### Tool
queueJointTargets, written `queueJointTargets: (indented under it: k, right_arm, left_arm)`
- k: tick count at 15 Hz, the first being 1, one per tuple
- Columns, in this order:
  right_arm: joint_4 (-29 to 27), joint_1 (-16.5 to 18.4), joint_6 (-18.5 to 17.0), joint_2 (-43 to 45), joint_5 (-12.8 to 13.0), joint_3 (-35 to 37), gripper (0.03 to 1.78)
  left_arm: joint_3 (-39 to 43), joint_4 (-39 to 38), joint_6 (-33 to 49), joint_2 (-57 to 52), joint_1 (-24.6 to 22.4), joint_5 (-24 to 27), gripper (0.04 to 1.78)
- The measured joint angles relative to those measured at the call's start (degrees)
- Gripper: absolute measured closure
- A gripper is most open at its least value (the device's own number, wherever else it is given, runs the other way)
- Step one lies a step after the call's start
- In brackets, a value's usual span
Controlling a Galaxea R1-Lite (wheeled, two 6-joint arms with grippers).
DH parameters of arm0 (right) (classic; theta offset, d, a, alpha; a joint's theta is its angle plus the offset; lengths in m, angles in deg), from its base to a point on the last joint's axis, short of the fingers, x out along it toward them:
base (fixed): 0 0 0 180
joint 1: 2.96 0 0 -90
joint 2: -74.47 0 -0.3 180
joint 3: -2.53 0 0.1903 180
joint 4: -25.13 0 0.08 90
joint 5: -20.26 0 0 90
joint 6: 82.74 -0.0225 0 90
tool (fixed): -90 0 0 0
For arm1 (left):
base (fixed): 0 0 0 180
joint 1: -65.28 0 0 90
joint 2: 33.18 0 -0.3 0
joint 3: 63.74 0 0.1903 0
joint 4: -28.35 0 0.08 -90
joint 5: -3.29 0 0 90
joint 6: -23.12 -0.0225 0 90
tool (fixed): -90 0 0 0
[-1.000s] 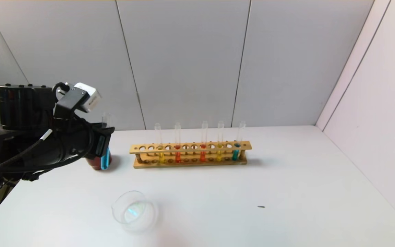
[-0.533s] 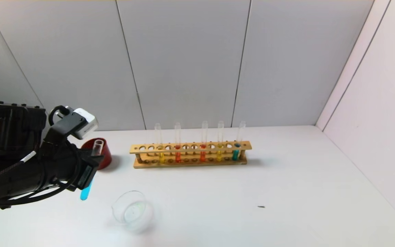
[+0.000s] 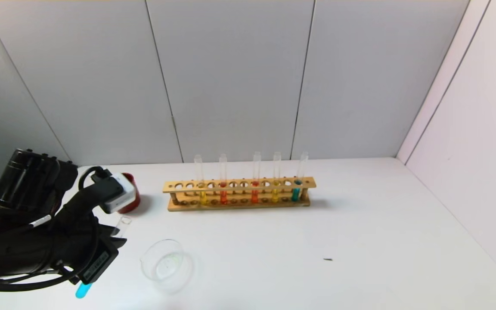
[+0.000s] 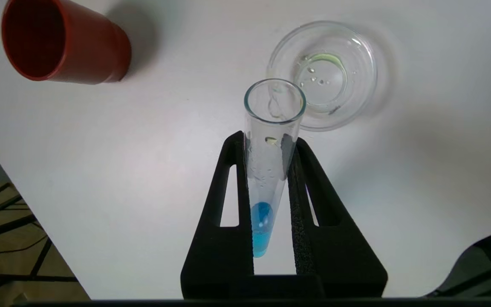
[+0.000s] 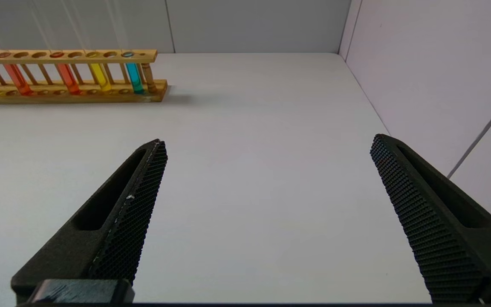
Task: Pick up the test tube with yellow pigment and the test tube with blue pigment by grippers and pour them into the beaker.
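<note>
Black, coarse-textured fingers (image 4: 296, 200) of the left gripper (image 4: 271, 149) clamped from both sides on the test tube with blue pigment (image 4: 271, 140), pressed against its smooth clear glass wall. Held high over the near left of the white table (image 3: 360, 241), just left of the beaker (image 3: 168, 265) and not touching it. Slender and round-bottomed, with a little cyan-blue liquid pooled at the closed end (image 3: 82, 291) and droplets clinging to the inner wall. Long axis tilted, open rim (image 3: 123, 221) up and leaning toward the beaker, rounded bottom down and toward the table's near left edge. In the left wrist view, rim overlapped the beaker's edge (image 4: 322, 74). Beaker low, wide, clear glass, with a faint yellowish-green film and a few drops on its floor. Opaque dark red cup (image 3: 131, 202), tapered and upright, behind the left gripper's white camera block (image 3: 119, 198). Farther back, a long wooden rack (image 3: 239, 193) with rows of round holes, carrying five upright tubes: the test tube with yellow pigment (image 3: 275, 181) among them, another yellow one, two orange-red, and one teal-blue at the right end. Right gripper (image 5: 267, 170) parked high over bare table on the right, its waffle-textured black fingers (image 5: 143, 200) spread wide apart, gripping nothing.
</note>
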Motion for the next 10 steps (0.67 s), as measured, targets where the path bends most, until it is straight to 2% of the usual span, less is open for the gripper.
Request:
queueJointTargets:
  k: [3,8,10]
  right_arm:
    - [0.0,0.0,0.0,0.0,0.0,0.0,0.07]
    - [0.0,0.0,0.0,0.0,0.0,0.0,0.07]
    - [0.0,0.0,0.0,0.0,0.0,0.0,0.07]
  left_arm:
    - [-0.8,0.8,-2.0,2.4,1.8,-4.7,1.52]
    - [-1.5,3.1,-3.6,8.3,8.0,-14.4,1.52]
    - [-2.4,4.7,-3.9,11.0,9.5,-16.3,1.52]
